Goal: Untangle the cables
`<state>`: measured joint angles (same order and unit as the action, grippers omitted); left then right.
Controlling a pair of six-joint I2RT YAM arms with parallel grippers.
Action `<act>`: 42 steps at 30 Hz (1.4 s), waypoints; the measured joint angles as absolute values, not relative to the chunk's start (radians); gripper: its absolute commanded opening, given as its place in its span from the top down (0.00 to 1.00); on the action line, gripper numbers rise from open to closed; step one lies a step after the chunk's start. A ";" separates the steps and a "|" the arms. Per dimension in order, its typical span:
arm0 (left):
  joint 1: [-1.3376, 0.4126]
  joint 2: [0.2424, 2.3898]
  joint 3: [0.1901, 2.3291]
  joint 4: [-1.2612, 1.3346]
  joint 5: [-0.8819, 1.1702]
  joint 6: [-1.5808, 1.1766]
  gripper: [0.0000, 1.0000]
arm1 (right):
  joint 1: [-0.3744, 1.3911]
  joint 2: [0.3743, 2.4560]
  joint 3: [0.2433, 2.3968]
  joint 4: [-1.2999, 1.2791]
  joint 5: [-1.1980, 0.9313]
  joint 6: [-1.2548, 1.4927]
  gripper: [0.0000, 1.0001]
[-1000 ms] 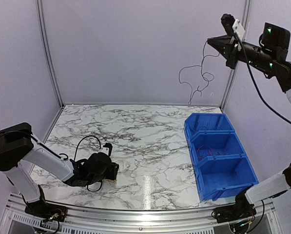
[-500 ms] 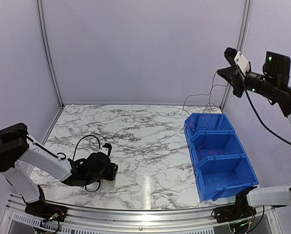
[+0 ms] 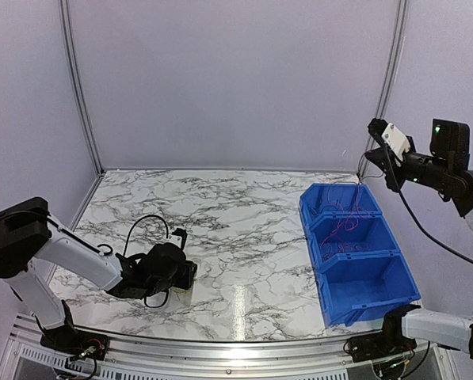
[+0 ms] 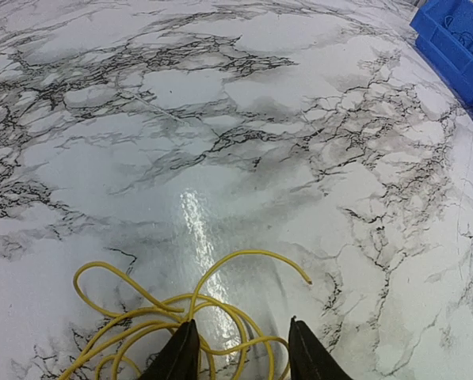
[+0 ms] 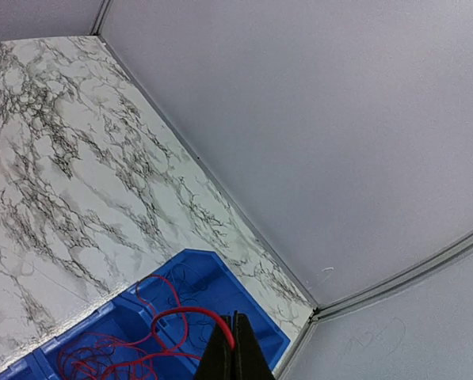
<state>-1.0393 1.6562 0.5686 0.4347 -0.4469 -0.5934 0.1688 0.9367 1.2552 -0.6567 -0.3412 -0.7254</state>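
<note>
The left gripper [image 4: 240,358], jaws parted, straddles one thin yellow cable [image 4: 185,303] looped on the marble table [image 4: 220,119]. Beyond, the right gripper [image 5: 234,326] has dropped lower, pinching one thin red cable [image 5: 190,309] trailing into the single blue plastic three-compartment bin [image 5: 261,339].

A yellow cable [image 4: 256,252] lies in loose overlapping loops well left of the blue bin [image 3: 371,294]; thin red cables [image 5: 185,310] sprawl tangled inside its middle compartment, a dark blue cable in the far one.
</note>
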 measured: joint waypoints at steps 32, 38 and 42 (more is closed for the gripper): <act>-1.030 1.667 0.563 0.429 -0.488 -0.587 0.55 | 0.018 1.087 0.978 -0.804 -0.210 -0.952 0.46; -1.028 1.615 0.560 0.424 -0.475 -0.570 0.51 | 0.022 1.109 1.026 -0.833 -0.216 -0.928 0.40; -1.028 1.574 0.561 0.405 -0.463 -0.553 0.47 | 0.064 1.074 1.039 -0.833 -0.262 -0.891 0.37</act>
<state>-1.0283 1.5742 0.5613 0.4053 -0.4629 -0.5529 0.0643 1.0744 1.0386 -0.8326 -0.2623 -0.8909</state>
